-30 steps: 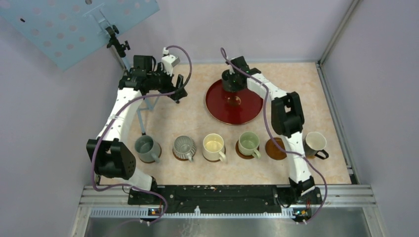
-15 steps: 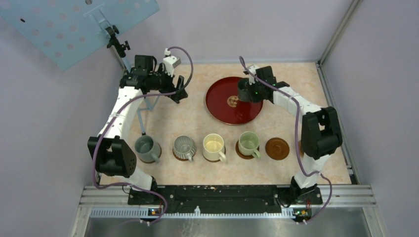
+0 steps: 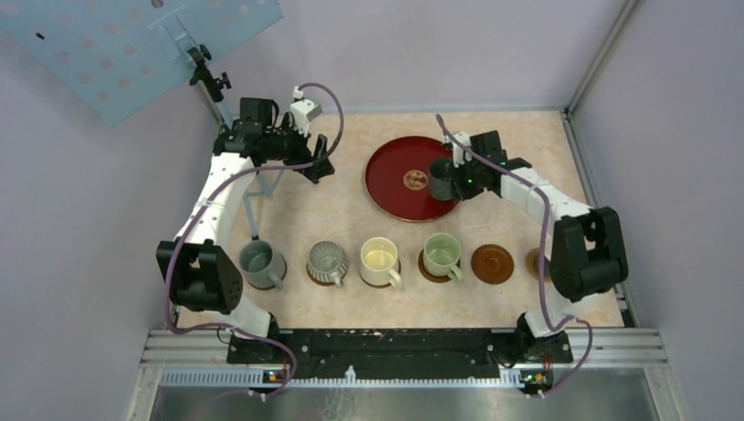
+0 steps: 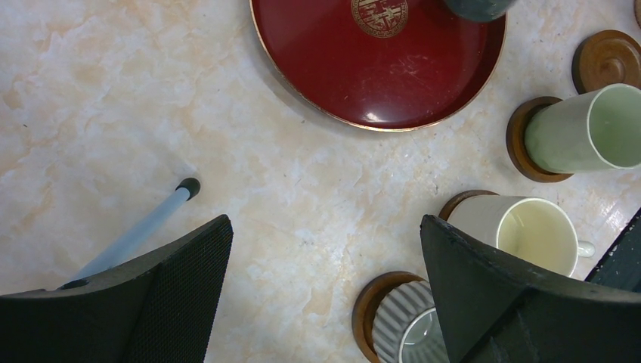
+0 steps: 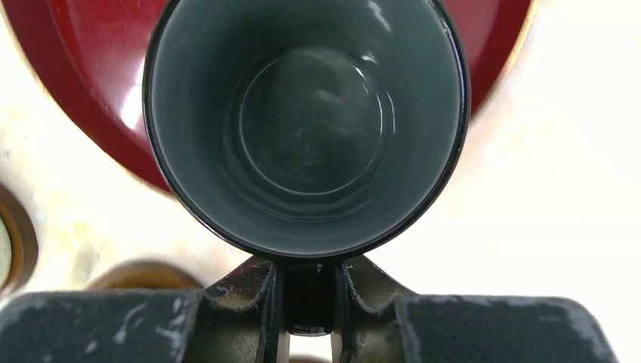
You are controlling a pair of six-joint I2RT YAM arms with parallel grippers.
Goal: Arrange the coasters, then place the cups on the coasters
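We have the right gripper [image 5: 306, 306] closed tight on the handle of the dark charcoal cup [image 5: 306, 128], the handle pinched between its fingers and the cup's mouth turned up to the wrist camera; in the top view the cup hangs over the right rim of the dark-red tray [image 3: 395, 200], at the far middle of the table [image 3: 342, 215]. What the coming move turns on, we judge, is the bare coaster [image 3: 492, 263]; it lies in the row along the table's near edge, nearer that edge than the cup and a little toward the right edge, just beside the pale green cup [image 3: 441, 254], which sits on a coaster of its own; so the carry would run from the tray back toward the arm bases, and the right arm is plainly the nearer one. The cup's axis looks close to upright, which suits a straight set-down. The left gripper [image 4: 326, 227] stands wide open with nothing in it, hovering near the table's far left, well apart from the bare coaster. Behind the right arm's elbow, near the right edge, a last coaster [image 3: 532, 263] peeps out; we cannot tell what, if anything, stands on it.
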